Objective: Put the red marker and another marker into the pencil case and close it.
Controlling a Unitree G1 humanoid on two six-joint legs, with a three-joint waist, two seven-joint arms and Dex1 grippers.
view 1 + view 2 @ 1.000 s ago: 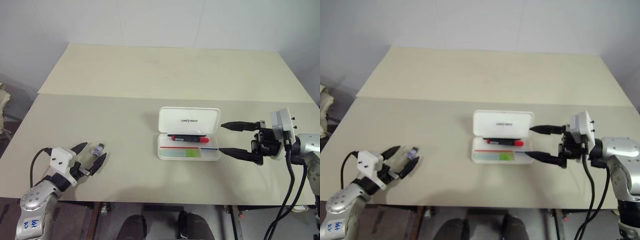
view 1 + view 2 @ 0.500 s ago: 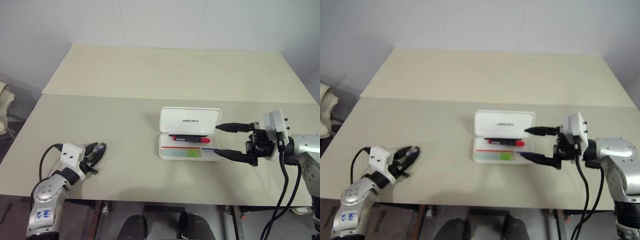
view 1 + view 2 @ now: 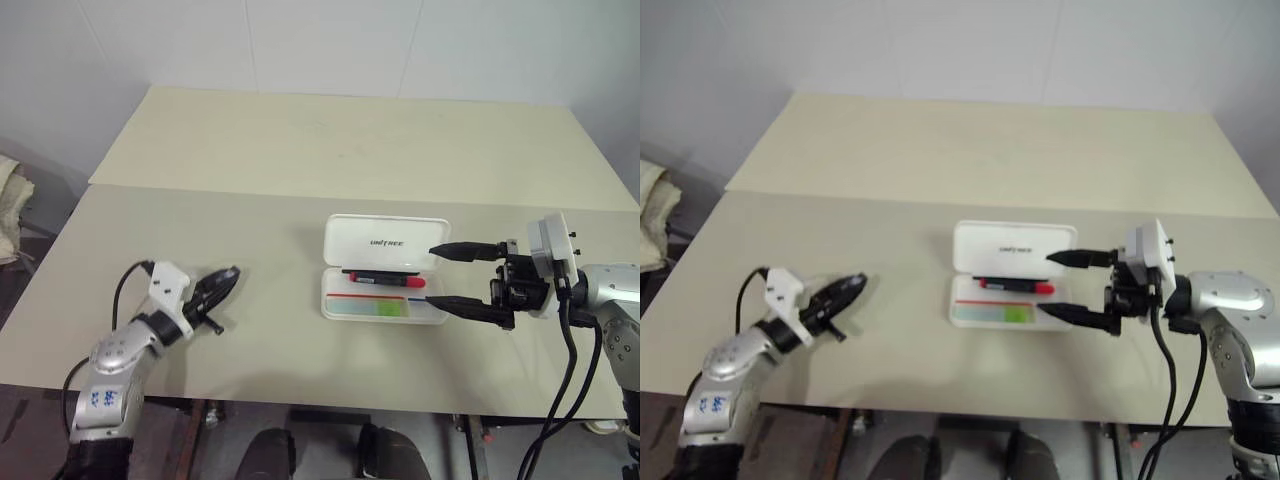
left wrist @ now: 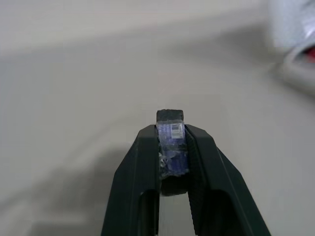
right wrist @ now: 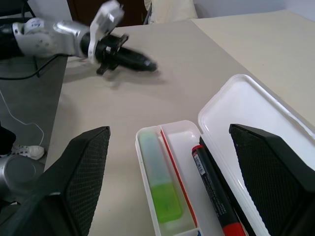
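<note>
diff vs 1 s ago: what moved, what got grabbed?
The left gripper was open around the small purple object on the table; it has since shut on it, lifted it and carried it toward the pencil case. The right gripper stayed open by the case's right end. The case stayed open, with the red marker and green marker inside.

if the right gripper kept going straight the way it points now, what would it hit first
Probably the pencil case: the right gripper points level at its open end, fingers wide. The far finger lines up with the raised lid, the near one with the tray rim. The heights are hard to judge, so it might pass just above the tray.
</note>
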